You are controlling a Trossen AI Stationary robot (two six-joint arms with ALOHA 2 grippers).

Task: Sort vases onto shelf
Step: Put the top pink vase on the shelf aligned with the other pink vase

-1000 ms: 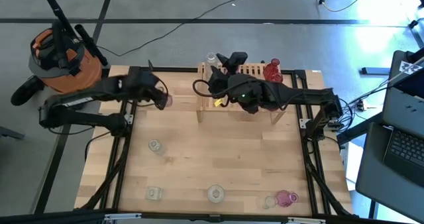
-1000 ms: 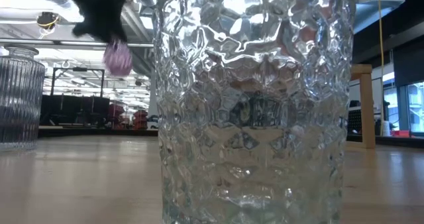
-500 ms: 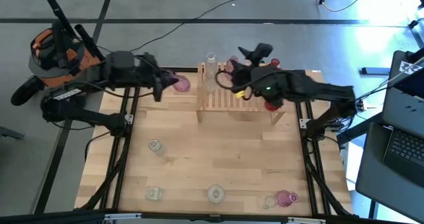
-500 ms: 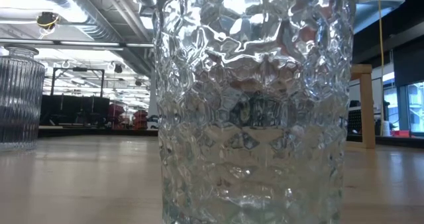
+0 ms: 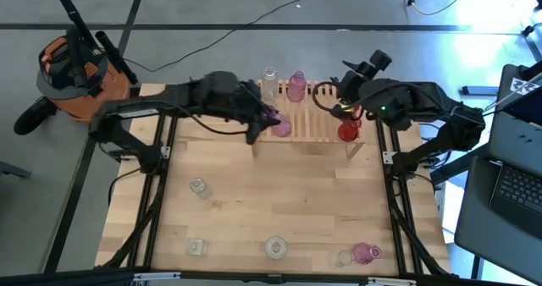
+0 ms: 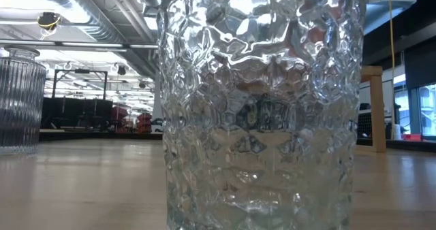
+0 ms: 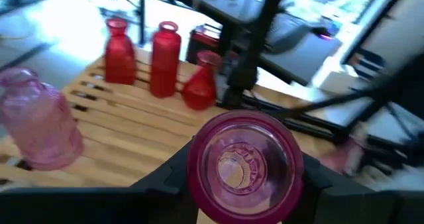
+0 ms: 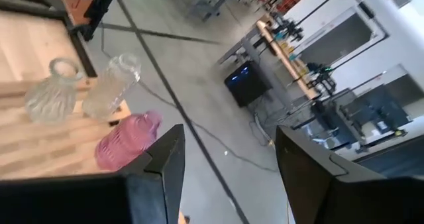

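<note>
The shelf (image 5: 309,121) is a light wooden slatted rack at the table's far edge. A clear bottle (image 5: 269,81), a pink vase (image 5: 296,85) and red vases (image 5: 347,132) stand on its slats. My left gripper (image 5: 268,123) hangs over the shelf's left part, shut on another pink vase (image 5: 280,128). My right gripper (image 5: 373,64) is raised above the shelf's far right end, open, with nothing between its fingers (image 8: 165,161). The low view shows neither gripper. My left gripper pinches the pink vase by its neck, one finger (image 7: 165,184) on each side. The fingers reach in from the table's left, slanting a little down. The vase is lifted clear above the slats and lies tipped over, one round end (image 7: 244,161) toward the wrist camera.
Clear vases (image 5: 197,186) (image 5: 196,247) (image 5: 275,248) (image 5: 343,257) and a pink one (image 5: 366,253) stand on the plank table nearer the front. A big dimpled clear vase (image 6: 259,107) fills the low view, with a ribbed jar (image 6: 17,101) at its left. An orange bucket (image 5: 80,79) stands beyond the far left corner.
My left gripper has carried the pink vase up and toward the table's right, from the far left corner to the shelf's left part, rolling as it went. My right gripper has drawn back from the shelf's middle toward its right end, leaving a pink vase standing there.
</note>
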